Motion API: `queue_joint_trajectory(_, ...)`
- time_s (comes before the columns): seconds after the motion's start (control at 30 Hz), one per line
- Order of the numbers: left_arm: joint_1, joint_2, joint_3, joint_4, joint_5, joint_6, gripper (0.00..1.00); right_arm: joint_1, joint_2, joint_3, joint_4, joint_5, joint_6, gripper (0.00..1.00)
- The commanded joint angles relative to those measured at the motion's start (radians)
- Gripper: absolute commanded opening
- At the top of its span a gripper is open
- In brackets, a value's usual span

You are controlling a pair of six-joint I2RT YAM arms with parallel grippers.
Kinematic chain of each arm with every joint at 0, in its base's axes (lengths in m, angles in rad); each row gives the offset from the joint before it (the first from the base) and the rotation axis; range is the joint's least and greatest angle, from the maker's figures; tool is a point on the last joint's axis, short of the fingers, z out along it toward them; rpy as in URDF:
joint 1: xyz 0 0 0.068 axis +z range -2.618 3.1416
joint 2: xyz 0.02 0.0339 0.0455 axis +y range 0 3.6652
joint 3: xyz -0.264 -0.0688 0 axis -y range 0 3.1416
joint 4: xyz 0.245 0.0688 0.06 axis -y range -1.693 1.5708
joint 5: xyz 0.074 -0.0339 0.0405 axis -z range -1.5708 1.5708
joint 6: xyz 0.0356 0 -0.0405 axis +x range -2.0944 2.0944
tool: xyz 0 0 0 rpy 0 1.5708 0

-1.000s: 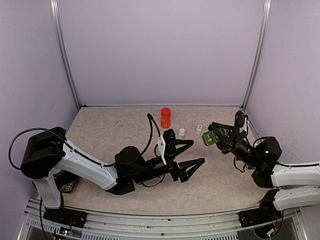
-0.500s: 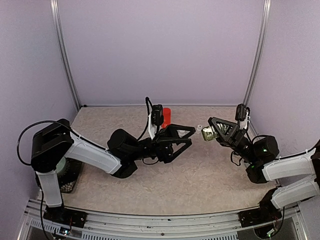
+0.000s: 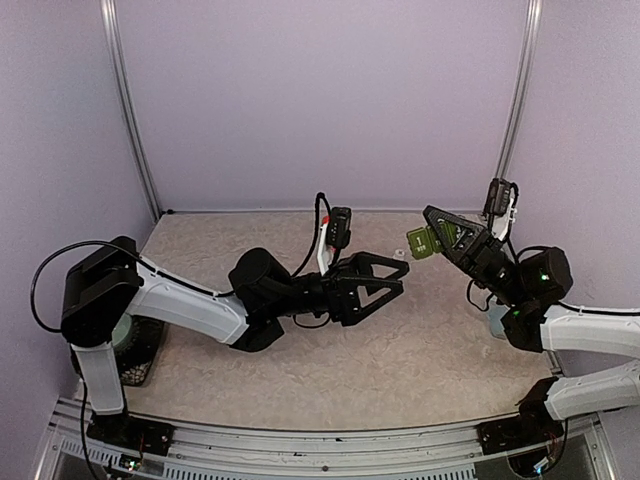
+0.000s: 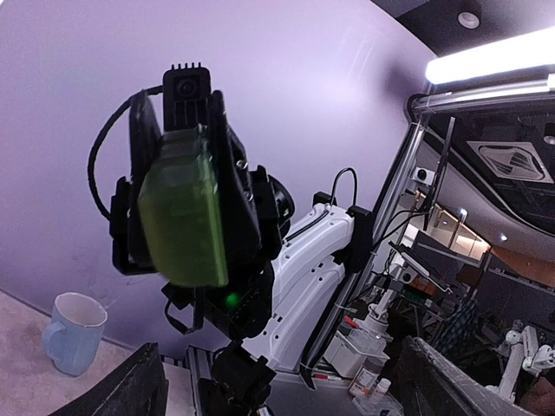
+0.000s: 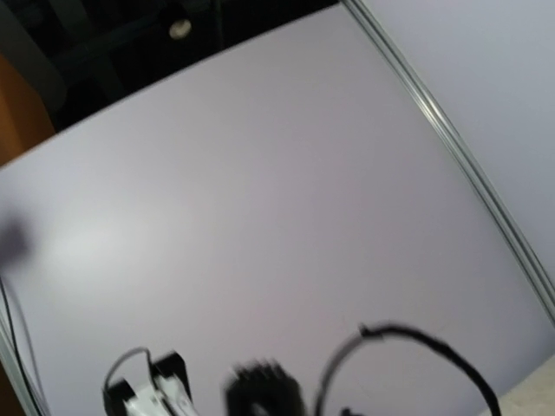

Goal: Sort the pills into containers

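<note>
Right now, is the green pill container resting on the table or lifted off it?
Lifted. The right gripper is shut on the container, holding it in the air, clear of the table.

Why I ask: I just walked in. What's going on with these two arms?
The right end effector holds a green pill container in the air over the far right of the table. The left end effector is wide open and empty, raised and pointing toward that container. A pale blue mug stands near the right arm.
</note>
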State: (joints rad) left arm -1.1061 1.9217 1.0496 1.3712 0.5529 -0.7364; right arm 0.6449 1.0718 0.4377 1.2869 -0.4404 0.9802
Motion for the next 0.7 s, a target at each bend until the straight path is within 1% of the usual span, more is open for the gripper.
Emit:
queue_joint_trajectory(0.0,-0.006,0.001,0.074,-0.027,0.051,-0.021,0.91,-0.007,0.024,0.027,-0.063,-0.066,-0.071,0.15)
queue_joint_trajectory(0.13,-0.01,0.015,0.095,0.03,0.047,-0.087,0.91,-0.008,0.055,0.021,0.019,-0.102,-0.072,0.15)
queue_joint_trajectory(0.27,-0.025,0.009,0.094,0.024,0.004,-0.072,0.91,-0.01,0.072,0.022,0.066,-0.111,-0.066,0.15)
queue_joint_trajectory(0.33,-0.027,0.003,0.074,0.038,-0.023,-0.077,0.91,-0.011,0.067,0.025,0.048,-0.107,-0.076,0.15)
queue_joint_trajectory(0.43,-0.025,0.009,0.084,0.037,-0.012,-0.101,0.92,-0.011,0.051,0.022,0.013,-0.095,-0.114,0.16)
queue_joint_trajectory(0.47,-0.027,0.013,0.094,0.031,-0.005,-0.106,0.94,-0.011,0.049,0.022,0.006,-0.095,-0.124,0.16)
queue_joint_trajectory(0.67,-0.046,0.035,0.138,0.016,-0.021,-0.104,0.95,-0.011,0.079,0.02,0.054,-0.12,-0.126,0.16)
